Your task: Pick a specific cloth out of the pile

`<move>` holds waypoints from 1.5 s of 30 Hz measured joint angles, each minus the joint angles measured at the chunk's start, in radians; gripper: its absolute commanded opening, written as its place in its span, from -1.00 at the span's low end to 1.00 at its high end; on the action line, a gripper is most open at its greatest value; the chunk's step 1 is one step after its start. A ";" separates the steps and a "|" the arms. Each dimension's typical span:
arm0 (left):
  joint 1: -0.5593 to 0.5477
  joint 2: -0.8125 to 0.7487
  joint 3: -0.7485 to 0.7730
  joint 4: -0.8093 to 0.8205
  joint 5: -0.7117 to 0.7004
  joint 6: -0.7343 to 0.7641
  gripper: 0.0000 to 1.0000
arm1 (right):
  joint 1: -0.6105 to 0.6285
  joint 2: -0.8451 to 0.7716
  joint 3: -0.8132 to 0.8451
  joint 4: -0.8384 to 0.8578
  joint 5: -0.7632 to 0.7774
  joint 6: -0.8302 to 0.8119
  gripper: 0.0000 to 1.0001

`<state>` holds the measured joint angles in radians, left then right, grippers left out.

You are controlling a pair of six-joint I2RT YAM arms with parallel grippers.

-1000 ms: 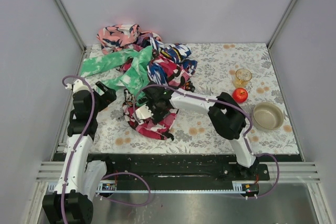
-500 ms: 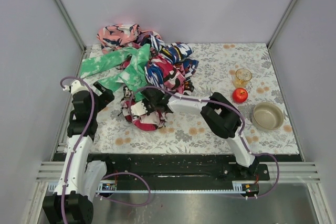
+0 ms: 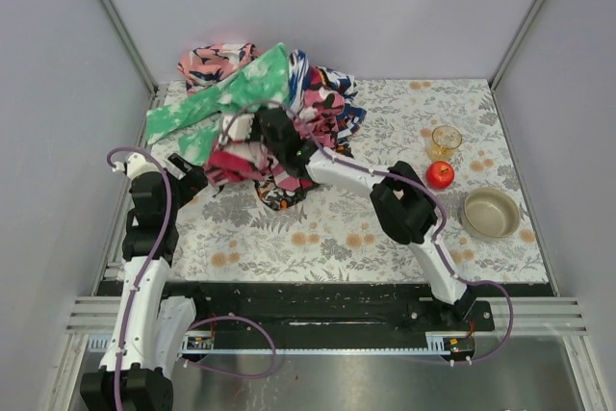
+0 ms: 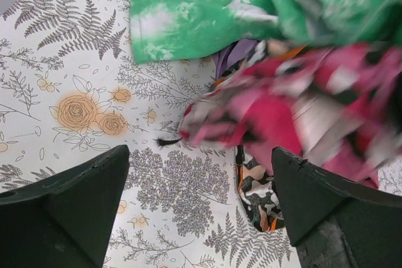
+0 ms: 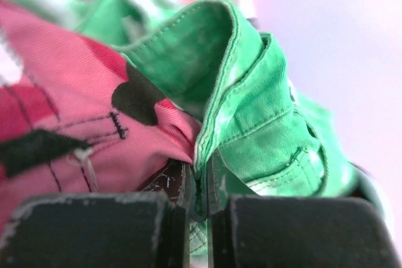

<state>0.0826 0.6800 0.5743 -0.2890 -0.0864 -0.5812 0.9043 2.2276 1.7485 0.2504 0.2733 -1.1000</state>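
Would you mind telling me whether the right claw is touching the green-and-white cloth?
Touching. The right wrist view shows the right claw shut on a fold of the green-and-white cloth, with the red-pink cloth pressed alongside.

Pale grey back wall (image 3: 327, 7), matching side panels (image 3: 48, 93), 2 slanted aluminium corner posts (image 3: 113, 14), table (image 3: 404, 122) under white covering printed with grey ferns and orange roses, black rail (image 3: 318, 300) along near edge, soft even light

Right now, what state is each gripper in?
Left gripper: open, holding nothing.
Right gripper: closed on the green cloth, pink cloth pinched alongside.
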 measured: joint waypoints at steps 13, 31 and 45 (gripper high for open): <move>0.000 -0.002 -0.008 0.032 0.032 0.005 0.98 | -0.351 0.441 0.885 -0.183 0.021 0.453 -1.00; 0.000 0.616 0.076 0.274 0.369 -0.091 0.98 | -0.551 0.507 0.929 -0.441 -0.104 0.930 -1.00; -0.083 1.142 0.407 0.347 0.417 -0.113 0.05 | -0.643 0.507 0.896 -0.527 -0.207 1.027 -1.00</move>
<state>-0.0006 1.8217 0.9817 0.0578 0.3309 -0.6937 0.2611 2.7346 2.6450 -0.2768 0.0666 -0.0727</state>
